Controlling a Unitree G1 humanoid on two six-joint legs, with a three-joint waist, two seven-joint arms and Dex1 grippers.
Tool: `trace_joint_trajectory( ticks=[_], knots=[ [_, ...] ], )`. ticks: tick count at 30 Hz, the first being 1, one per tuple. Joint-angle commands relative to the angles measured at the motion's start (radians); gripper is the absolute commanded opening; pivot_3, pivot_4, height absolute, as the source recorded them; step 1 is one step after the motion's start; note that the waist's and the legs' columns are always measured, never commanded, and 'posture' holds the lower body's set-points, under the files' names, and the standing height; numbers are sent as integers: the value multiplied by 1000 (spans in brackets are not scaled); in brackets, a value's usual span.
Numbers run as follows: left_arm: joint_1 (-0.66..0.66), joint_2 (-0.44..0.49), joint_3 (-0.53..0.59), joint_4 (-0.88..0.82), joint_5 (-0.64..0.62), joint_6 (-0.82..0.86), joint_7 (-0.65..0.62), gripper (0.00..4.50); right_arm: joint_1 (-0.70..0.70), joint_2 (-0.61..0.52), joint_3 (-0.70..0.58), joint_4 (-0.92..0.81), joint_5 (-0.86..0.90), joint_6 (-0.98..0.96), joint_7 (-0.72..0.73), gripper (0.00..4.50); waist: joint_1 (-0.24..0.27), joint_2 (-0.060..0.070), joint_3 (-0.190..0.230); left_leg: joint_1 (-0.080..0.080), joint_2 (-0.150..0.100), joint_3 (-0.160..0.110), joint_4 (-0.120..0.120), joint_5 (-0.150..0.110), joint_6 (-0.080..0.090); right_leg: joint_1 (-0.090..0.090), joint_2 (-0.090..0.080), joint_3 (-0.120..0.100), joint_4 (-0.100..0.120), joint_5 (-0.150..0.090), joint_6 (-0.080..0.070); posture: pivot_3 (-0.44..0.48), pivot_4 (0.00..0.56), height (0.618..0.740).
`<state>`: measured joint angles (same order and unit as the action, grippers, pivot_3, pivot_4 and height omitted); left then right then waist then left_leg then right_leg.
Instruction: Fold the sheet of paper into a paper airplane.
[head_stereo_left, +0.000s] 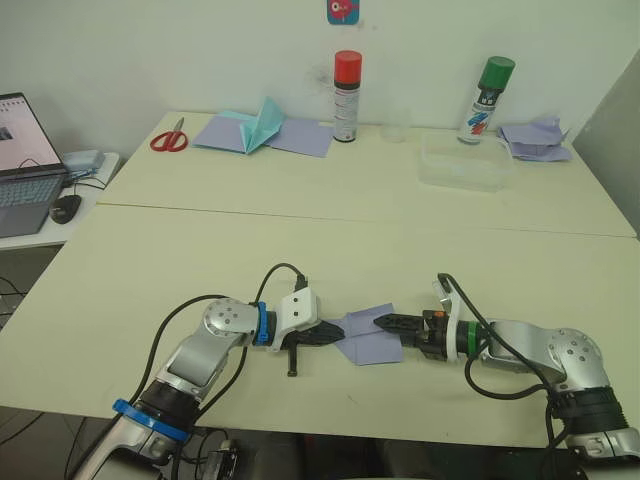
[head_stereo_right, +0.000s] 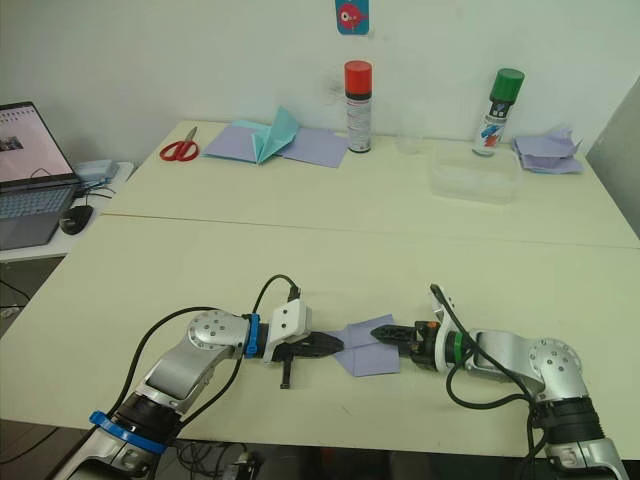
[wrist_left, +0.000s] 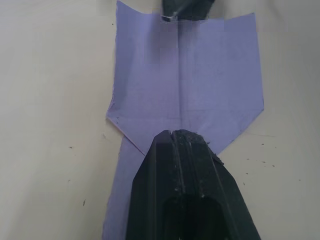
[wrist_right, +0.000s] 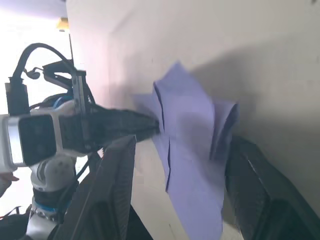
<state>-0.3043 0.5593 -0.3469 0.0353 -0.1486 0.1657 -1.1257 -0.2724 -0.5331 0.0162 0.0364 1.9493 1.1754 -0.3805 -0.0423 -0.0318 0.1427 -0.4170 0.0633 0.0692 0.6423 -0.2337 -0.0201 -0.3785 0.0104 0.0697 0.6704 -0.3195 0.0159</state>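
Left eye view shows a pale cream desk (head_stereo_left: 150, 270) with two robot arms reaching toward each other near its front edge. Between them lies the sheet of paper (head_stereo_left: 368, 335), pale lavender, partly folded, flat on the desk.

The left claw (head_stereo_left: 335, 335) comes in from the left, its two black fingers pressed together into a single point that rests on the left part of the sheet. In the left wrist view, the clenched fingers (wrist_left: 187, 170) sit on top of the paper where its folded corners narrow, and a centre crease runs away from them up the sheet. They press on the paper rather than grasp it.

The right claw (head_stereo_left: 385, 322) comes in from the right, its tip reaching well over the sheet. In the right wrist view its two fingers (wrist_right: 112, 175) stand spread apart, with the lavender paper between them and one edge curling upward; it is released, not gripping.

Along the back of the desk, well apart from the arms, are red scissors (head_stereo_left: 170, 139), a teal pointed paper shape (head_stereo_left: 262, 124) lying on flat lavender sheets (head_stereo_left: 300, 137), a red-capped spray can (head_stereo_left: 346, 96), a clear plastic box (head_stereo_left: 465, 160), a green-capped spray can (head_stereo_left: 487, 100), and a crumpled lavender paper pile (head_stereo_left: 535, 138). A laptop (head_stereo_left: 25, 165) sits on a side table at far left.
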Motion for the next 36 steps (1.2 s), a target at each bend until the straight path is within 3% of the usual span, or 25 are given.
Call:
trace_joint_trajectory(
  ticks=[1, 9, 12, 18, 24, 27, 30, 34, 36],
  knots=[
    [41, 25, -37, 57, 64, 39, 14, 0, -37, 8, -28, 19, 23, -12, -9, 2640, 0, 0, 0, 0, 0, 0, 0, 0, 0, 0, 0, 0, 0, 0, 0, 0, 150, 740],
    [40, 29, -34, 60, 67, 39, 17, 0, -71, -8, 8, 37, 23, 24, 23, 2640, 0, 0, 0, 0, 0, 0, 0, 0, 0, 0, 0, 0, 0, 0, 0, 0, 150, 740],
    [39, 31, -32, 62, 68, 38, 18, 0, -73, -17, 14, 33, 23, 45, 50, 2098, 0, 0, 0, 0, 0, 0, 0, 0, 0, 0, 0, 0, 0, 0, 0, 0, 150, 740],
    [32, 29, -33, 71, 69, 37, 19, 0, -71, -38, 21, 36, 23, 45, 63, 18, 0, 0, 0, 0, 0, 0, 0, 0, 0, 0, 0, 0, 0, 0, 0, 0, 150, 740],
    [30, 30, -33, 72, 67, 34, 15, 0, -72, -47, 23, 38, -11, 29, 82, 18, 0, 0, 0, 0, 0, 0, 0, 0, 0, 0, 0, 0, 0, 0, 0, 0, 150, 740],
    [52, 56, 15, 20, 13, 56, -6, 0, -90, -86, 30, -53, -202, 61, 262, 18, 0, 1, 1, 0, 0, 0, 0, 0, 0, 0, 0, 0, 0, 0, 0, 0, 150, 740],
    [95, 126, 134, -84, -111, 131, -44, 0, -108, -115, 28, -163, -372, 27, 458, 18, -5, 3, 3, -4, 0, 1, 0, 0, 0, -5, 0, 0, 1, 0, 0, 0, 150, 740],
    [97, 270, 368, -253, -383, 385, -84, 0, -165, -135, 47, -323, -621, -130, 738, 18, -8, 3, 16, -12, 1, -4, 0, 0, 0, -14, 0, -5, 7, 0, 0, 0, 150, 740],
    [88, 350, 445, -288, -451, 454, -118, 0, -192, -155, 94, -396, -772, -233, 885, 18, -7, 2, 22, -19, 1, -6, 2, 0, -1, -22, 1, -8, 10, 0, 0, 0, 150, 740]
  ],
)
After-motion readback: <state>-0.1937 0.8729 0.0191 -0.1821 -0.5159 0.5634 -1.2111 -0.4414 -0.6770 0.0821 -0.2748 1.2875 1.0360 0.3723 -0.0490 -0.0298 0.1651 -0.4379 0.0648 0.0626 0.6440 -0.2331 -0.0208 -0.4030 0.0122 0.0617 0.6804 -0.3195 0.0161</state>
